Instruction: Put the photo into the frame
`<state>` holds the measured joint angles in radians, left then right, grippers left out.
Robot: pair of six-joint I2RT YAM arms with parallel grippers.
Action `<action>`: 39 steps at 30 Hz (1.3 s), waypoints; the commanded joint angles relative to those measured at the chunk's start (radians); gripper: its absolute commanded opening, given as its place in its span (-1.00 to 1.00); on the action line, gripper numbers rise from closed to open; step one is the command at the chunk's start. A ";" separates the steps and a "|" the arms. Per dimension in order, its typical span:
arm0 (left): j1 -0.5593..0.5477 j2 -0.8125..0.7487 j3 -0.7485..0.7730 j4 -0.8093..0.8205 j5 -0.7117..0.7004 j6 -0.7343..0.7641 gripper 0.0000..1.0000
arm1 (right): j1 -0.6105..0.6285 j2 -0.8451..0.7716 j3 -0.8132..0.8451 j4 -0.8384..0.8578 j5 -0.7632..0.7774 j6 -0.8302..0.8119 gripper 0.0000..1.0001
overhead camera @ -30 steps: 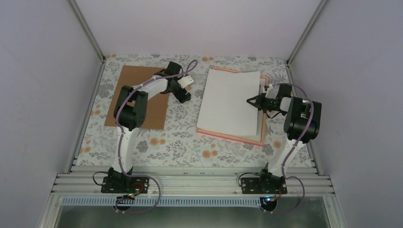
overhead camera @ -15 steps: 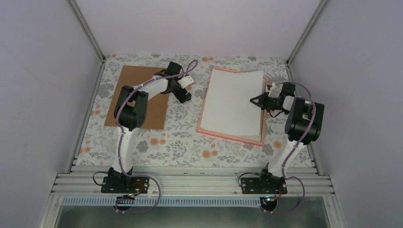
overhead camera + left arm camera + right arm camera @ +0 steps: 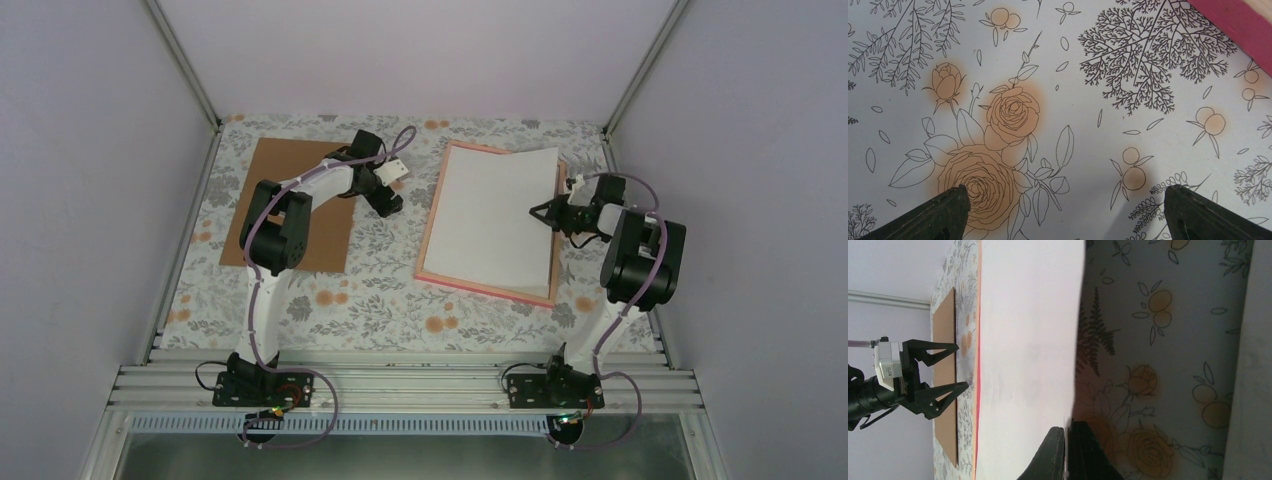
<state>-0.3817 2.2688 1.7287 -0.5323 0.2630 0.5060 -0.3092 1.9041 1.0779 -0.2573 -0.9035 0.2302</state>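
The photo (image 3: 495, 220) shows its plain white back and lies over the frame, whose pink border (image 3: 428, 225) shows along the left and near sides. My right gripper (image 3: 543, 212) is shut on the photo's right edge, which is lifted a little. In the right wrist view the fingers (image 3: 1066, 450) pinch the white sheet (image 3: 1028, 340), with the pink edge (image 3: 979, 390) beyond it. My left gripper (image 3: 390, 205) is open and empty just left of the frame, low over the tablecloth. In its own view (image 3: 1065, 210) a corner of the pink frame (image 3: 1243, 20) shows at the top right.
A plain brown board (image 3: 330, 235) lies at the back left under the left arm; it also shows in the right wrist view (image 3: 945, 365). The flowered cloth (image 3: 380, 300) covers the table. Walls close in on three sides.
My right gripper has drawn back to the right with the photo's edge. The sheet slid right and uncovered the frame's left pink border. The left arm has not moved.
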 commanded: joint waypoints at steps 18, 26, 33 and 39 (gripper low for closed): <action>0.003 -0.030 -0.016 0.019 0.009 -0.024 0.94 | 0.060 -0.071 0.015 -0.073 0.125 -0.035 -0.26; 0.003 -0.040 -0.033 0.033 0.014 -0.037 0.94 | 0.085 -0.131 0.029 -0.142 0.244 -0.072 0.26; 0.003 -0.049 -0.046 0.048 0.014 -0.035 0.94 | 0.088 -0.161 0.033 -0.203 0.348 -0.091 0.49; 0.001 -0.066 -0.060 0.066 0.004 -0.038 0.97 | 0.090 -0.196 0.051 -0.257 0.424 -0.123 0.91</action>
<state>-0.3817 2.2620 1.6936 -0.4950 0.2661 0.4805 -0.2291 1.7603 1.0904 -0.4629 -0.5526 0.1448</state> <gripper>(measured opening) 0.982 0.933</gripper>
